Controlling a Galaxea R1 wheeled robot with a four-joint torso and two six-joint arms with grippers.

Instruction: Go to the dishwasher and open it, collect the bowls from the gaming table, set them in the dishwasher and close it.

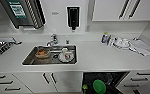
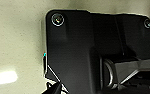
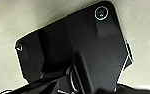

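The built-in dishwasher with a dark interior and wire racks [image 1: 104, 81] is seen standing open below the white countertop [image 1: 91, 58], below and to the right of the rectangular stainless-steel sink [image 1: 28, 58] set into that countertop. Inside the opening, a round bright-green bowl-like item [image 1: 99, 86] is seen lying on the rack, with a smaller green object [image 1: 85, 87] just beside it on the side nearer the sink; what the smaller object is cannot be made out. From this arrangement the loading step is judged to be largely done, with the closing of the dishwasher judged to remain. That move would call for the door to be located and swung up until flush with the white cabinet fronts [image 1: 53, 80] under the sink; the door itself is not clearly seen. The sink holds a brownish bowl [image 1: 42, 53] and a white plate [image 1: 65, 56], and a chrome tap [image 1: 52, 40] stands behind it. To the right of the sink, well apart from it, bottles and white crockery [image 1: 122, 43] are set out. Whether either gripper's fingers are apart or together cannot be told.
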